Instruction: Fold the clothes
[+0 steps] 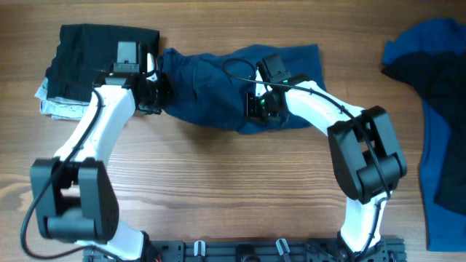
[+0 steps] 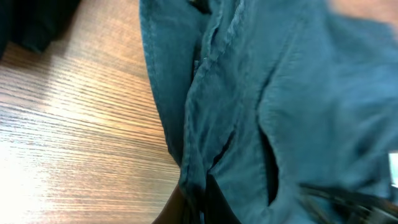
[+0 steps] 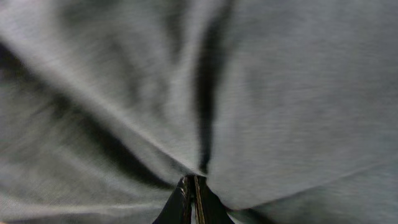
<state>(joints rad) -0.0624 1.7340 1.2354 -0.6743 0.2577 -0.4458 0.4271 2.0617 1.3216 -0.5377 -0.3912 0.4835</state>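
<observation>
Overhead view, item one: navy trousers (image 1: 211, 84) are lying crumpled across the middle of the bench (image 1: 218, 189), stretching between the two arms. Left gripper (image 1: 155, 93) is pinching the trousers' left edge, jaws pressed together on a ridge of cloth. The left wrist view is showing that ridge gathered at the fingertips, beside bare wood. Right gripper (image 1: 257, 107) is pinching a fold in the trousers' right portion, jaws likewise pressed together on fabric, as the right wrist view is showing.

Item two: a black garment (image 1: 95, 51) is sitting folded at the far left, on top of a pale patterned piece (image 1: 51, 108).

Item three: a royal blue garment (image 1: 437, 160) and a second black garment (image 1: 433, 80) are lying heaped at the right edge.

Step in hand, as judged: both arms are gripping the trousers for spreading or a first fold. The next move is calling for both pinches to lift together, keeping the cloth taut and clear of the black garment.
</observation>
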